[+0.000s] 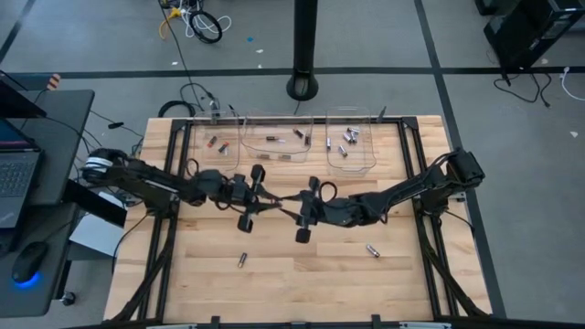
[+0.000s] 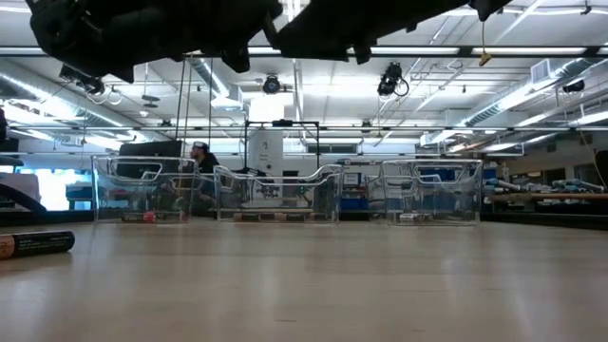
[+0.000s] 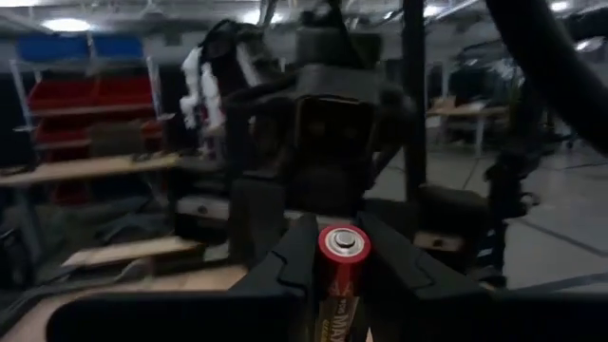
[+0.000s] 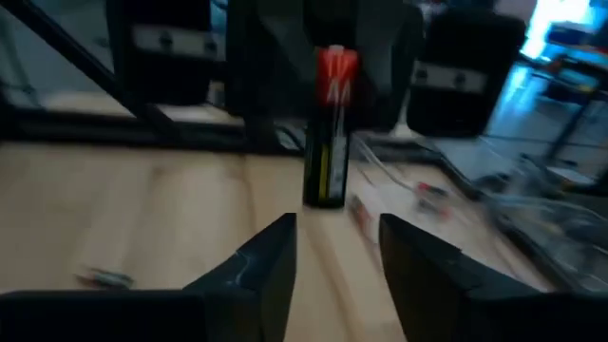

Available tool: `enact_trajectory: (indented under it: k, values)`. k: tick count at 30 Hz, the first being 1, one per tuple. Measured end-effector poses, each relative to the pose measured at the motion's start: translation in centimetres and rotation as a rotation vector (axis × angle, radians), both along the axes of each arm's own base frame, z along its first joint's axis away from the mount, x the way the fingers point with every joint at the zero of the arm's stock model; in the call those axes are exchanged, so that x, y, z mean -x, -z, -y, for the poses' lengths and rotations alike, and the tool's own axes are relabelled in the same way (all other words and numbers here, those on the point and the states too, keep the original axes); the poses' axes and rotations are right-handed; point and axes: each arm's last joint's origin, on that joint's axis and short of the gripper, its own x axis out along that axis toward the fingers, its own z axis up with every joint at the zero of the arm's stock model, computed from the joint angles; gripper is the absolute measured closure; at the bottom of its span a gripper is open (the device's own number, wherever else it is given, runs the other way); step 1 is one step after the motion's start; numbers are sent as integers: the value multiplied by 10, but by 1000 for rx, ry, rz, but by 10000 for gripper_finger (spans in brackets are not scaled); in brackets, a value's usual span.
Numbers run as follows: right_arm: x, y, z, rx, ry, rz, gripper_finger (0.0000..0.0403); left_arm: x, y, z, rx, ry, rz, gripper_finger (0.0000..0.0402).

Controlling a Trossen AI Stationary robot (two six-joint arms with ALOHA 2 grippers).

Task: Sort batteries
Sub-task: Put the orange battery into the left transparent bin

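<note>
mid-handoff above the table's middle, the left pincer (image 3: 342,285) pinches a red-ended battery (image 3: 340,271) while the right pincer (image 4: 337,252) stands spread just clear; next, i judge, carry it to the matching bin (image 1: 274,146).

Your two arms reach inward from opposite sides and meet nose to nose above the middle of the table. The left claw (image 1: 259,203) faces the right arm with its fingers (image 3: 285,261) closed on a battery (image 3: 340,275). The right claw (image 1: 297,208) points back at it, fingers (image 4: 271,256) parted, gripping nothing.
</note>
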Motion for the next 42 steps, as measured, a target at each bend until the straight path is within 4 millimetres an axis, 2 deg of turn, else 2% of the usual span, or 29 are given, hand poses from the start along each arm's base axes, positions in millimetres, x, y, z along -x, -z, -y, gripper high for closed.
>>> enact_trajectory:
  k: [4,8,17,21,26,29,37,42]
  values:
    - [7,-2,0,38,75,-49,224,7,-9,-19,2,-67,-62,344]
    - [17,-7,-2,82,154,-98,220,15,-26,-39,7,-144,-176,344]
    - [35,-5,-3,45,246,-200,250,49,-64,-103,110,-500,-692,344]
    - [38,2,-2,22,281,-237,257,72,-66,-132,183,-703,-869,344]
    - [42,9,-1,10,295,-254,259,103,-50,-162,298,-883,-1039,344]
    - [43,12,0,3,303,-254,259,113,-35,-177,354,-928,-1125,344]
    - [44,15,2,-7,313,-258,259,111,13,-215,468,-938,-1323,344]
    - [44,15,2,-5,313,-259,259,109,40,-231,516,-944,-1412,344]
